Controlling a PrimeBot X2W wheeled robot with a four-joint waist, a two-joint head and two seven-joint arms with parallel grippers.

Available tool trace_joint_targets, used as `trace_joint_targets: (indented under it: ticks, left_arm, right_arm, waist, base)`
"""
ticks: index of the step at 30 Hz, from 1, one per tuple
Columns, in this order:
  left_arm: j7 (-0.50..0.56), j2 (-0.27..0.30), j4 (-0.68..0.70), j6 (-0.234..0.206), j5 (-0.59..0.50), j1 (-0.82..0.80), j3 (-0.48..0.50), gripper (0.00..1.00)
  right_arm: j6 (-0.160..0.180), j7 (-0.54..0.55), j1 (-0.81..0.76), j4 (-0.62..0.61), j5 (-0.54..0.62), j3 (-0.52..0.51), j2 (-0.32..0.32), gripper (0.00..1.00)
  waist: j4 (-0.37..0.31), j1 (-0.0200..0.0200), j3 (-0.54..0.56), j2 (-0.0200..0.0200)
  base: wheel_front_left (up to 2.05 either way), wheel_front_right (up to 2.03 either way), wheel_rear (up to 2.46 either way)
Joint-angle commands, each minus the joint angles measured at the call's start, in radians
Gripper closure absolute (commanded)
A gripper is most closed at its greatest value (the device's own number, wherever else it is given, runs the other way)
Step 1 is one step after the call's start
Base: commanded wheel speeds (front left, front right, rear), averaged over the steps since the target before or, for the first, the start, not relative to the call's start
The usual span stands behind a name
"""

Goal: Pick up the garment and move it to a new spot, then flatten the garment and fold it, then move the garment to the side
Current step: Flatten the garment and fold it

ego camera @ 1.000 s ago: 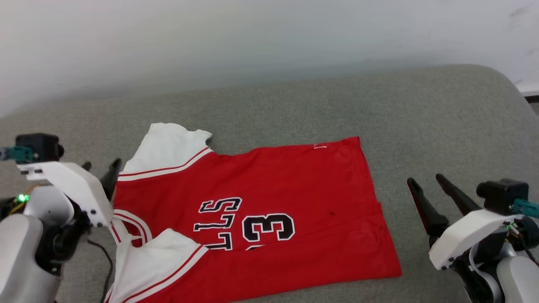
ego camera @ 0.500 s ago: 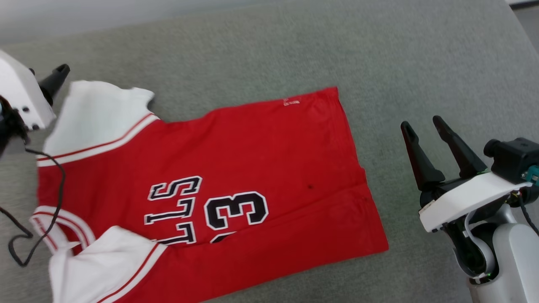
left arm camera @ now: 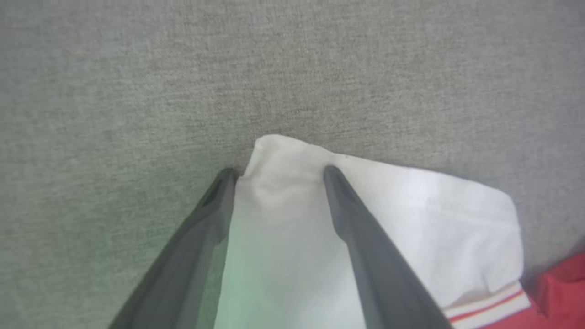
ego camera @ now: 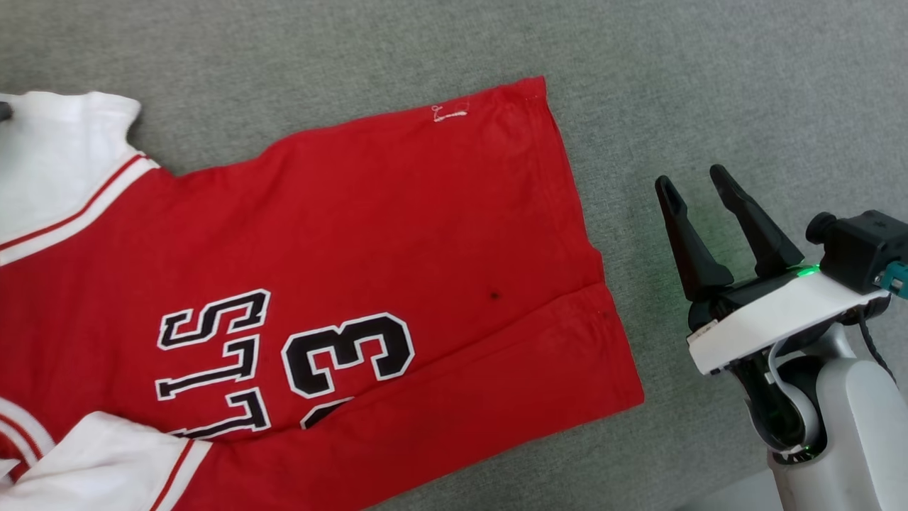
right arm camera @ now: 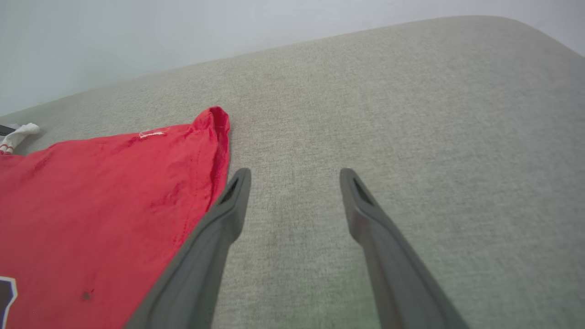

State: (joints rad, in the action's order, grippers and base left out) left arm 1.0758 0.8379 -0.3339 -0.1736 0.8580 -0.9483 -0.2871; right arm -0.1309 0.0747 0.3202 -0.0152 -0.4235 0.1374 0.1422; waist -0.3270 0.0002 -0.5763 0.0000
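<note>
Now right gripper [ego camera: 694,183] hovers spread beside the garment [ego camera: 369,227]; left gripper [left arm camera: 279,172] straddles its sleeve [left arm camera: 411,214], unclosed.

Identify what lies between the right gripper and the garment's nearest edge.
Nothing lies there: just a bare strip of the grey fabric surface separates the open right gripper from the hem of the garment. The head view shows this plainly.

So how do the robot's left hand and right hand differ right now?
The left hand is over the white sleeve; the right hand is over bare grey cushion. The left hand overlaps the shirt; the right hand stands apart beside its red hem. Both are open, holding nothing.
</note>
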Motion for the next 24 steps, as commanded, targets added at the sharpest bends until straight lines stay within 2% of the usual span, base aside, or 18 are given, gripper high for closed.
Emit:
trace_joint_targets:
  ticks: [1,3,4,5,6,9,13,18,19,24]
  left_arm:
    - [0.018,-0.003,-0.014,-0.016,0.012,0.042,-0.008,0.00]
    - [0.045,-0.015,-0.024,-0.033,0.034,0.089,-0.008,0.04]
    - [0.041,-0.024,-0.023,-0.038,0.040,0.106,-0.009,0.55]
    - [0.041,-0.033,-0.024,-0.039,0.049,0.127,-0.011,0.83]
    - [0.037,-0.042,-0.024,-0.039,0.056,0.140,-0.011,1.00]
    - [0.004,-0.075,-0.021,-0.034,0.070,0.157,-0.004,1.00]
    - [-0.058,-0.086,-0.025,-0.020,0.050,0.134,0.000,1.00]
    - [-0.144,-0.115,-0.019,0.031,0.017,0.058,-0.015,1.00]
    - [-0.144,-0.115,-0.019,0.031,0.017,0.058,-0.015,1.00]
    - [-0.247,-0.161,-0.016,0.098,-0.018,-0.033,-0.037,1.00]
  right_arm:
    - [0.000,-0.004,0.011,0.004,-0.005,0.001,-0.003,0.00]
    - [0.000,-0.001,0.017,0.004,-0.011,0.001,0.002,0.00]
    - [0.000,0.000,0.021,0.003,-0.017,0.000,0.004,0.00]
    - [0.000,0.005,0.025,0.002,-0.024,-0.001,0.006,0.00]
    - [0.000,0.011,0.030,-0.001,-0.029,-0.005,0.012,0.00]
    - [0.000,0.039,0.049,-0.004,-0.059,-0.006,0.030,0.00]
    - [0.000,0.119,0.117,0.015,-0.102,0.010,0.069,0.00]
    - [0.000,0.317,0.256,0.109,-0.165,0.069,0.127,0.00]
    - [0.000,0.317,0.256,0.109,-0.165,0.069,0.127,0.00]
    - [0.000,0.529,0.388,0.232,-0.210,0.104,0.152,0.00]
  waist:
    - [-0.017,-0.0002,-0.021,0.0000]
    - [-0.019,-0.0002,-0.029,0.0000]
    - [-0.019,-0.0002,-0.033,0.0000]
    - [-0.019,-0.0002,-0.036,0.0000]
    - [-0.017,-0.0002,-0.038,0.0000]
    - [-0.008,-0.0002,-0.041,0.0000]
    - [0.016,-0.0002,-0.024,0.0000]
    - [0.077,-0.0002,0.022,0.0000]
    - [0.077,-0.0002,0.022,0.0000]
    - [0.163,-0.0002,0.053,0.0000]
  base:
    - [0.00,0.00,0.00]
    - [0.00,0.00,0.00]
    - [0.00,0.00,0.00]
    - [0.00,0.00,0.00]
    - [0.00,0.00,0.00]
    - [0.00,0.00,0.00]
    - [0.00,0.00,0.00]
    - [0.00,0.00,0.00]
    - [0.00,0.00,0.00]
    - [0.00,0.00,0.00]
